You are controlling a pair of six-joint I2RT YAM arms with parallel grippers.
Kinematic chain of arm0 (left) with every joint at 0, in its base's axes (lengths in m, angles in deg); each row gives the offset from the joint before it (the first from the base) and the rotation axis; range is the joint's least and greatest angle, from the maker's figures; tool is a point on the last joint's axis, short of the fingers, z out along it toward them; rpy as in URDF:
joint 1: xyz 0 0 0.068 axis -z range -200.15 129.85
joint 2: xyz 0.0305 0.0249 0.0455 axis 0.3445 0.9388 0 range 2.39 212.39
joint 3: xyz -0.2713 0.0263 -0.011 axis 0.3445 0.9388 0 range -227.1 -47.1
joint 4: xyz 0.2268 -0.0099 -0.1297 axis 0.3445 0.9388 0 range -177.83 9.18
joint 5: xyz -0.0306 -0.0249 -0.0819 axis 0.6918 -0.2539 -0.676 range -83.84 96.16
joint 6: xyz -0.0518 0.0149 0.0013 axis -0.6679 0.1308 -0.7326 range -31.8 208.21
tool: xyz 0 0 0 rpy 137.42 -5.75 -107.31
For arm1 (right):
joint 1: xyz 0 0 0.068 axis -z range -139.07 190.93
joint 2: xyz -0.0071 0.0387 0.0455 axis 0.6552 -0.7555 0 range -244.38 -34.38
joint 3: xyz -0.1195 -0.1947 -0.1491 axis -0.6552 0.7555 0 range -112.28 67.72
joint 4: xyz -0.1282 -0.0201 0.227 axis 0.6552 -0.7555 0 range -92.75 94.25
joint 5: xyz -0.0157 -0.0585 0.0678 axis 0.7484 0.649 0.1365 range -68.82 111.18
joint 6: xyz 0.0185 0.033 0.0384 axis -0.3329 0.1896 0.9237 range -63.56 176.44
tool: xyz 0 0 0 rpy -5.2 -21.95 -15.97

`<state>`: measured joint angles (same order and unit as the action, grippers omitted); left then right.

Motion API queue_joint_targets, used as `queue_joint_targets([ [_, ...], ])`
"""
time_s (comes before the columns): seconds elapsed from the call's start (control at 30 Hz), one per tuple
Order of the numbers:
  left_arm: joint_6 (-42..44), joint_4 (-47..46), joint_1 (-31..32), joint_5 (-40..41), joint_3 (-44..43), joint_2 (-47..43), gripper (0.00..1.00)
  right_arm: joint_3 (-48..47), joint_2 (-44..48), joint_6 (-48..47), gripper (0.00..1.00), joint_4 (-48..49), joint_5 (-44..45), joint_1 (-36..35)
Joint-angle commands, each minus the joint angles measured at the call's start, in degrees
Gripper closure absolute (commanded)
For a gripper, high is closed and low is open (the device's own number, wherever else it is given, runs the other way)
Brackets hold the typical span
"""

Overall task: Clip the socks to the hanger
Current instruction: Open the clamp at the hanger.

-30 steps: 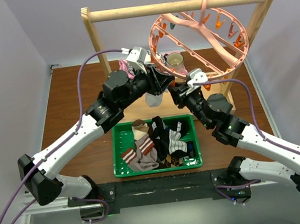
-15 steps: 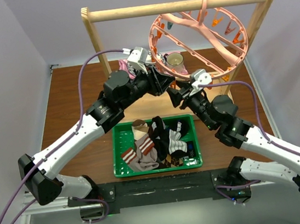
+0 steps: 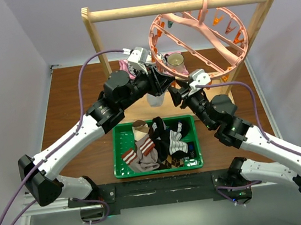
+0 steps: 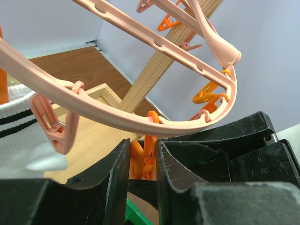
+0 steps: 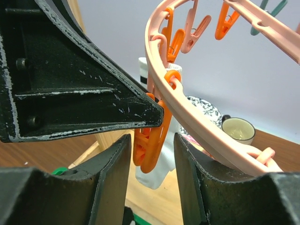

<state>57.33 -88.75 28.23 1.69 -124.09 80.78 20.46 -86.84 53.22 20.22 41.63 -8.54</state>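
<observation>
The pink ring hanger [image 3: 196,34] hangs tilted from the wooden rack's bar. My left gripper [image 3: 163,83] is at its lower rim, shut on an orange clip [image 4: 145,154] that hangs under the rim [image 4: 140,122]. A white sock with black stripes [image 3: 156,99] hangs just beside it and also shows at the left of the left wrist view [image 4: 18,140]. My right gripper [image 3: 180,93] is open, its fingers either side of the same orange clip [image 5: 151,140], not touching it. The other socks [image 3: 155,145] lie in the green basket [image 3: 115,150].
The light wooden rack [image 3: 175,6] stands across the back of the table. A cup [image 3: 176,60] and a pink cloth [image 3: 125,67] sit behind the hanger. The two grippers are very close together under the rim.
My right gripper has stayed close to the clip that my left gripper holds. The hanger has rocked slightly. The left arm has hardly moved.
</observation>
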Motion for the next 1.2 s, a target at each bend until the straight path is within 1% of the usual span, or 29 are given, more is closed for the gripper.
queue_joint_targets([
  [0.0,1.3,-0.6,-0.1,0.2,0.2,-2.8,1.0,-4.4,1.0,-2.0,0.52,1.0,3.4,0.3],
  [0.13,1.7,-0.5,-0.2,0.3,0.3,-3.0,1.0,-4.5,3.1,-1.4,0.5,-3.5,3.1,0.3],
  [0.2,1.7,-0.6,-0.2,0.1,0.4,-3.0,1.0,-4.1,3.7,-1.3,0.49,-3.7,3.5,0.3],
  [0.27,1.8,-0.7,-0.3,0.1,0.5,-3.0,1.0,-4.4,4.0,-1.0,0.43,-4.8,4.5,0.4],
  [0.33,2.0,-0.6,-0.4,0.0,0.5,-3.2,1.0,-5.5,4.0,-1.0,0.31,-6.4,5.2,0.8],
  [0.47,2.5,-1.0,-0.7,-0.5,0.9,-3.6,1.0,-5.9,6.1,-2.0,0.29,-8.4,5.6,1.6],
  [0.63,2.2,-1.6,-0.7,-1.2,0.9,-3.3,1.0,-6.7,7.4,-1.0,0.3,-10.9,3.7,2.4],
  [0.83,2.2,-1.5,-0.7,-1.2,0.9,-3.5,1.0,-6.5,7.3,0.8,0.35,-11.9,0.3,2.4],
  [0.9,2.0,-1.7,-0.8,-1.3,1.0,-3.5,1.0,-6.3,6.8,1.4,0.39,-11.9,-0.5,2.4],
  [1.07,1.6,-1.9,-0.7,-1.9,1.1,-3.8,1.0,-5.4,5.9,1.8,0.42,-10.4,-0.6,2.4],
  [1.17,1.4,-2.1,-0.8,-2.0,1.2,-3.9,1.0,-5.3,5.0,1.8,0.46,-9.6,-0.9,2.5],
])
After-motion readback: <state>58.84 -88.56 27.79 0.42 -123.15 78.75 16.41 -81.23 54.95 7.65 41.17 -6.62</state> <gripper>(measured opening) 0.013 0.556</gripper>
